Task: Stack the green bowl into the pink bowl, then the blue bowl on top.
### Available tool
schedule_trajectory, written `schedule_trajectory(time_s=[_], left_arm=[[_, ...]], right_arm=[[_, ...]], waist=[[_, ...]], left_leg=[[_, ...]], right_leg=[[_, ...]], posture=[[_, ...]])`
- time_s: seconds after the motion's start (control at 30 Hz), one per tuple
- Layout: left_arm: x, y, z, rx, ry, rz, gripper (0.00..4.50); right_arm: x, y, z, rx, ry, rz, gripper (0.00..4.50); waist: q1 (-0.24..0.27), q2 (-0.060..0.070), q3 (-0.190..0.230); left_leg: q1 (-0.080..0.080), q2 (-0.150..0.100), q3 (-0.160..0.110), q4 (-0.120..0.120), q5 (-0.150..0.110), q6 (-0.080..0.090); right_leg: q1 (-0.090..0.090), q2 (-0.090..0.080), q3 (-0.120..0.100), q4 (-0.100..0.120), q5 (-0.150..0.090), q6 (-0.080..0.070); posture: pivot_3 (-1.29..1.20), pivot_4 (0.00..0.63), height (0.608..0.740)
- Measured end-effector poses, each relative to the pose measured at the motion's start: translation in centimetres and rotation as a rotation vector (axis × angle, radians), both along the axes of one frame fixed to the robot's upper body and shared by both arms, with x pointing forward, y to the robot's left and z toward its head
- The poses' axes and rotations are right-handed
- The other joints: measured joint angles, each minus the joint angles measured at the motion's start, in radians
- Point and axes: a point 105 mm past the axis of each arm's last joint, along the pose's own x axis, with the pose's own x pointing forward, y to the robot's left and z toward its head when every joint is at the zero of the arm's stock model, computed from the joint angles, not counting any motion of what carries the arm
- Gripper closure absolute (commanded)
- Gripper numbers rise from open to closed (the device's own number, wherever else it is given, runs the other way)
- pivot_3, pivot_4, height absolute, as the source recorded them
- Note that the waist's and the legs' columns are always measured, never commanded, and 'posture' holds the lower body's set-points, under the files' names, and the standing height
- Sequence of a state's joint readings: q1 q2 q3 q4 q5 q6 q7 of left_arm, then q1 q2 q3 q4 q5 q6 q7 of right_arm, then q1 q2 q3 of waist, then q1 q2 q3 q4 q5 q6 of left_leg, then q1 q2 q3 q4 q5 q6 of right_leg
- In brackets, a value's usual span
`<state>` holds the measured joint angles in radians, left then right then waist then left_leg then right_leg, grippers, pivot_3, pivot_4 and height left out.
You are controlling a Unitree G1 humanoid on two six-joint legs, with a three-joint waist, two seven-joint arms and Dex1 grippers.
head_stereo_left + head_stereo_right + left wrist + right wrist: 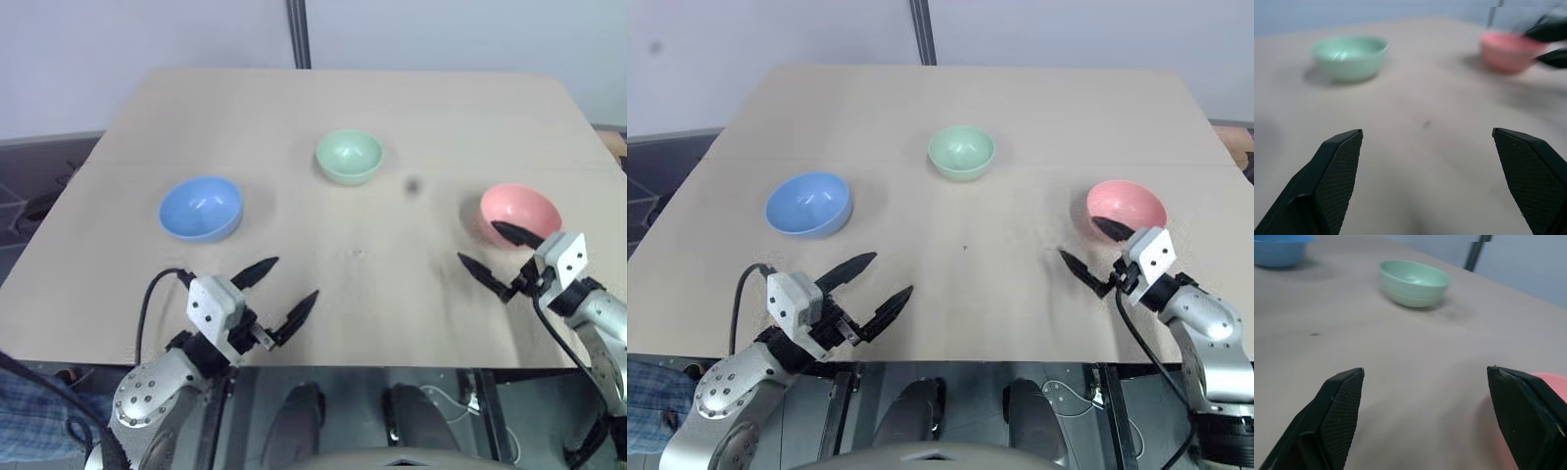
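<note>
Green bowl (pixel 349 156), plain, unlabelled

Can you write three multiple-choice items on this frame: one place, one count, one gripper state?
1. Which bowl sits farthest back on the table?
A. blue bowl
B. green bowl
C. pink bowl

2. How many bowls are stacked inside another?
A. none
B. one
C. two

3. How do the grippers stand?
A. both open and empty
B. left shut on a bowl
C. right shut on a bowl

Key:
1 B: the green bowl lies behind the blue bowl and the pink bowl.
2 A: all three stand apart on the tabletop.
3 A: the left gripper and the right gripper show spread fingers holding nothing.
</note>
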<state>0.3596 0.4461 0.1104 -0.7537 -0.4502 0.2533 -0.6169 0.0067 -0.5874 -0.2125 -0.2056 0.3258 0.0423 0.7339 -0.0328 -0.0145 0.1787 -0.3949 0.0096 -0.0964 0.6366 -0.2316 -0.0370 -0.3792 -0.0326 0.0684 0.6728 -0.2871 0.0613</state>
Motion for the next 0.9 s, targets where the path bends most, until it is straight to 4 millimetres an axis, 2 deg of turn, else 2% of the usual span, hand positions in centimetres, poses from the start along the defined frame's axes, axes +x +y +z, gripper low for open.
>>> schedule_trajectory(time_s=[0.23, 0.3, 0.57, 0.63, 0.73, 0.83, 0.87, 0.9], left_arm=[[-0.5, -1.4, 1.0, 0.019, -0.01, -0.145, 0.0], [-0.5, -1.9, 1.1, 0.03, -0.009, -0.184, 0.0], [-0.4, -2.4, 1.4, 0.046, -0.025, -0.229, 0.0], [-0.5, -2.7, 1.4, 0.043, -0.025, -0.246, 0.0], [-0.5, -2.8, 1.4, 0.042, -0.025, -0.25, 0.0], [-0.5, -2.8, 1.4, 0.041, -0.026, -0.252, 0.0], [-0.5, -2.8, 1.4, 0.04, -0.026, -0.251, 0.0], [-0.5, -2.8, 1.4, 0.038, -0.025, -0.249, 0.0]], right_arm=[[3.1, -1.4, 1.8, -0.143, 0.004, -0.103, 0.29], [3.9, -1.6, 1.2, -0.2, 0.06, -0.124, 0.29], [5.4, -2.1, -0.8, -0.243, 0.326, -0.208, 0.29], [5.6, -2.3, -1.2, -0.232, 0.404, -0.239, 0.79], [5.5, -2.1, -1.8, -0.216, 0.491, -0.245, 1.88], [5.3, -1.9, -2.2, -0.225, 0.521, -0.237, 3.28], [5.3, -1.9, -2.2, -0.237, 0.518, -0.234, 3.89], [5.4, -1.9, -1.4, -0.253, 0.486, -0.235, 4.41]], waist=[[-0.004, 0.002, 0.0], [-0.004, 0.002, 0.0], [-0.005, 0.002, 0.001], [-0.005, 0.002, 0.001], [-0.005, 0.002, 0.001], [-0.004, 0.002, 0.001], [-0.004, 0.002, 0.001], [-0.004, 0.002, 0.001]], left_leg=[[0.001, 0.0, 0.0, 0.0, 0.0, 0.0], [0.001, 0.0, 0.0, 0.0, 0.0, 0.0], [0.001, 0.0, 0.0, 0.0, 0.0, 0.0], [0.001, 0.0, 0.0, 0.001, 0.0, 0.0], [0.001, 0.0, 0.0, 0.001, 0.0, 0.0], [0.0, 0.0, 0.0, 0.001, 0.0, 0.001], [0.0, 0.0, 0.0, 0.001, 0.0, 0.001], [0.0, 0.0, 0.0, 0.001, 0.0, 0.001]], right_leg=[[0.0, 0.001, 0.001, 0.002, 0.0, 0.0], [0.0, 0.001, 0.001, 0.002, 0.0, 0.0], [0.0, 0.001, 0.001, 0.002, 0.0, 0.0], [0.0, 0.001, 0.001, 0.002, 0.0, 0.0], [0.0, 0.001, 0.001, 0.002, 0.0, 0.0], [0.0, 0.0, 0.001, 0.001, 0.0, 0.0], [0.0, 0.0, 0.001, 0.001, 0.0, 0.0], [0.0, 0.0, 0.001, 0.001, 0.0, 0.0]], posture=[[0.0, 0.15, 0.74], [0.0, 0.15, 0.74], [0.0, 0.15, 0.74], [0.0, 0.15, 0.74], [0.0, 0.15, 0.74], [0.0, 0.15, 0.74], [0.0, 0.15, 0.74], [0.0, 0.15, 0.74]])
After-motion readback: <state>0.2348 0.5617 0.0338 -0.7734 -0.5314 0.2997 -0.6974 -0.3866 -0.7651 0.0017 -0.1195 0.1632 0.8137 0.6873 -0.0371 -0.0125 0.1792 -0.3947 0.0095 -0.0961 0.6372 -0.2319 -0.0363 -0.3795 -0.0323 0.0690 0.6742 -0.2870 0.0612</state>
